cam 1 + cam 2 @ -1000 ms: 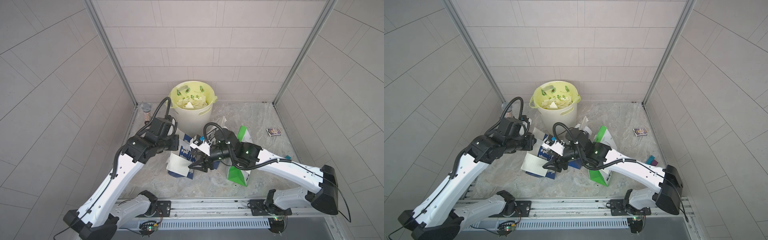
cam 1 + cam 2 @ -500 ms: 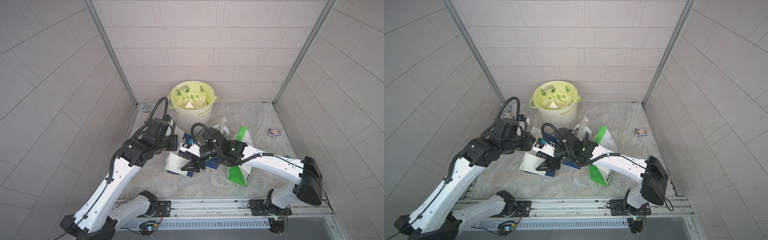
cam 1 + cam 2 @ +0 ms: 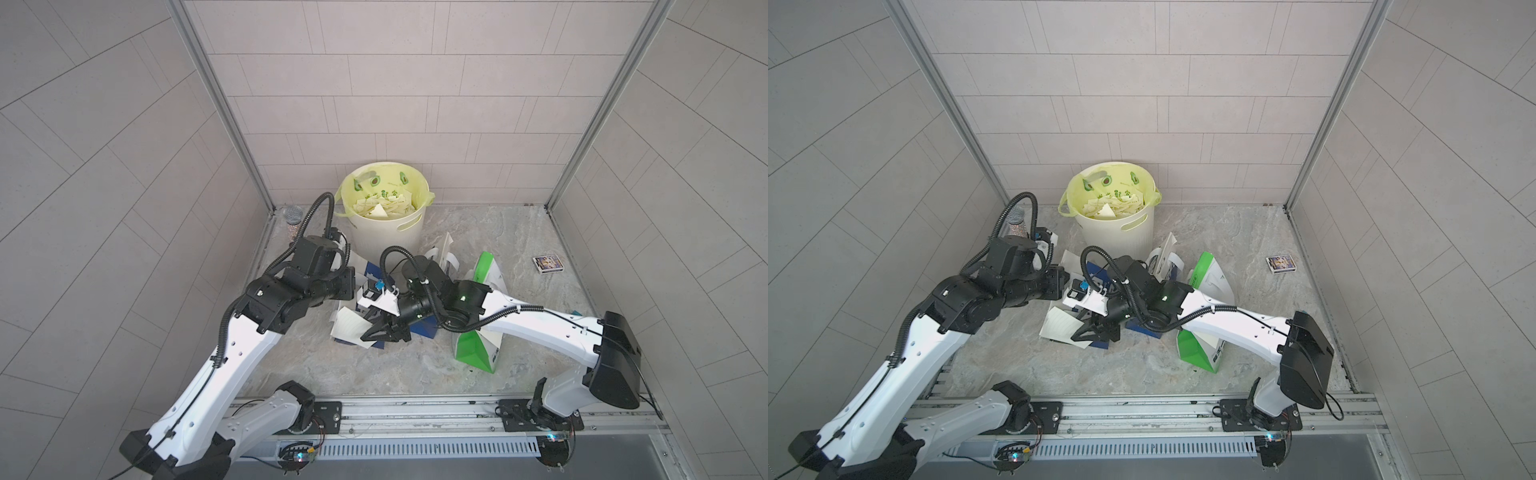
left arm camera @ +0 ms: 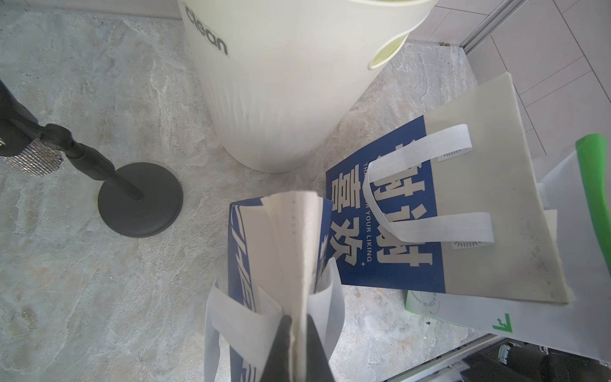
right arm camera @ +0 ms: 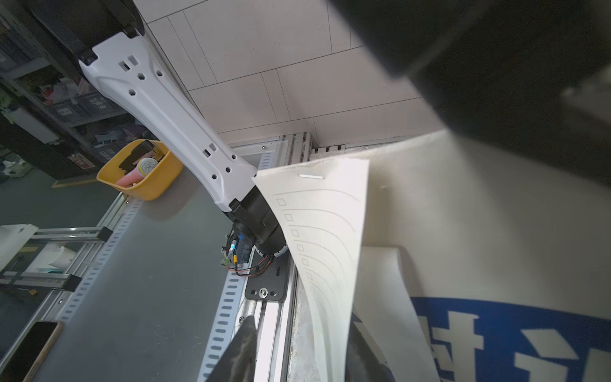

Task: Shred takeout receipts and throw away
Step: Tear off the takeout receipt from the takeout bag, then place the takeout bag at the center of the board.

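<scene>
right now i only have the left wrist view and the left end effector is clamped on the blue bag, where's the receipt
Observer: The receipt is stapled to the white upper panel of the blue bag, shown in the right wrist view.
Operator: is the right end effector on it yet
Observer: The right end effector straddles the receipt away from the staple, jaws apart, not pinching.
Operator: any room left in the bin
Observer: In both top views, white paper scraps lie in the yellow-green liner of the bin, below the rim.
</scene>
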Motion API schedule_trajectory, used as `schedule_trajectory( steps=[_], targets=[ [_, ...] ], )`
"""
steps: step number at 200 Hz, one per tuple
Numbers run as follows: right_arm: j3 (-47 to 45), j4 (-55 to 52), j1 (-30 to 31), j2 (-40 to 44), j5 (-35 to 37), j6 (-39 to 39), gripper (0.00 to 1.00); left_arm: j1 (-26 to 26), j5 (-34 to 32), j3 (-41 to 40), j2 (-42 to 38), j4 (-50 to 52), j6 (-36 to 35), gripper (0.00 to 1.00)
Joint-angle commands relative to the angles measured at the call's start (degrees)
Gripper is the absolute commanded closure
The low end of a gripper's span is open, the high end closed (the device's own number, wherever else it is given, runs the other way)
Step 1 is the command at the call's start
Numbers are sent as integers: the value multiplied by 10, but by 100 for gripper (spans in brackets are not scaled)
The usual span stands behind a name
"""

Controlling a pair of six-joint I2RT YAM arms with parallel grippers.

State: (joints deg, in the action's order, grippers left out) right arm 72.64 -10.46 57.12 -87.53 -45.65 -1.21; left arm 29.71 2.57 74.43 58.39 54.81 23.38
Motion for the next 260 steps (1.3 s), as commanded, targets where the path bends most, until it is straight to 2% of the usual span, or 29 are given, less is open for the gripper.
schedule_trajectory(
  steps=[1,47,98,158,229,244,260],
  targets=[
    [6,7,4,0,-16,-7,69,2,-25,4,-10,-19,15,100],
    [7,10,4,-3,-6,7,100,2,-74,31,-2,6,25,100],
    [4,6,4,18,-2,19,100,2,-111,44,14,39,27,100],
    [-14,-69,4,73,10,-22,100,1,-156,40,31,60,9,100],
    [-25,-119,2,126,46,-32,100,0,-136,30,43,47,0,100],
    [-31,-117,-3,147,67,-25,100,0,-124,29,38,39,-8,89],
    [-39,-110,-16,169,86,-11,100,0,-113,28,29,22,-12,68]
  ],
)
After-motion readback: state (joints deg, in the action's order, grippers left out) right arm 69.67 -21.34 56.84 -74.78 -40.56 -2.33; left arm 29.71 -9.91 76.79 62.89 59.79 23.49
